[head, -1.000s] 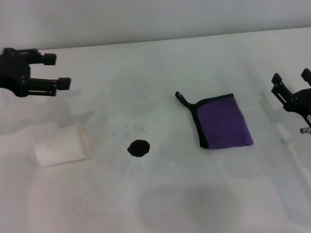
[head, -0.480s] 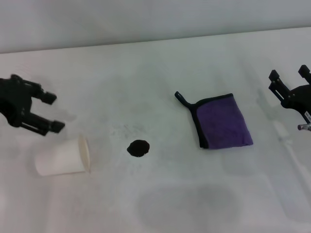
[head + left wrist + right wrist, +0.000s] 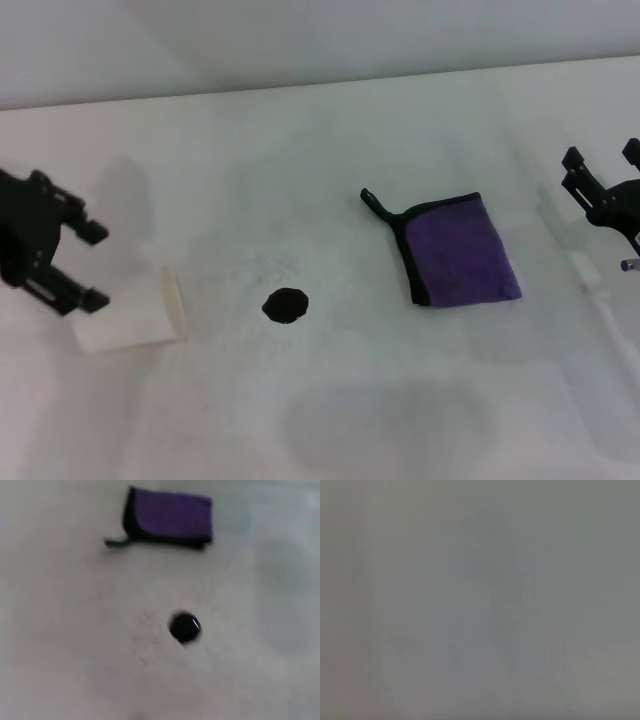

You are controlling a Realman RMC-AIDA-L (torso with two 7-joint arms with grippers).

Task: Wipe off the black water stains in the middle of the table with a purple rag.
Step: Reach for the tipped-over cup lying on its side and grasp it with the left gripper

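Lying flat on the white tabletop (image 3: pixel 330 420), the purple rag (image 3: pixel 460 252) is a folded microfibre cloth with black edging, and a thin black loop sticks out from its far corner toward the middle. It sits right of centre, well apart from the black water stains (image 3: pixel 286 305), which show as one small, roughly round, jet-black blot much smaller than the rag, with faint grey specks just beyond it. The left wrist view shows the same pair, rag (image 3: pixel 167 519) and blot (image 3: pixel 184 627), apart on bare white. The left gripper (image 3: pixel 88 265) hangs at the left edge with its fingers spread apart, just above a white paper cup (image 3: pixel 130 310) lying on its side. The right gripper (image 3: pixel 603 160) sits at the right edge beside the rag, touching nothing, its fingers apart
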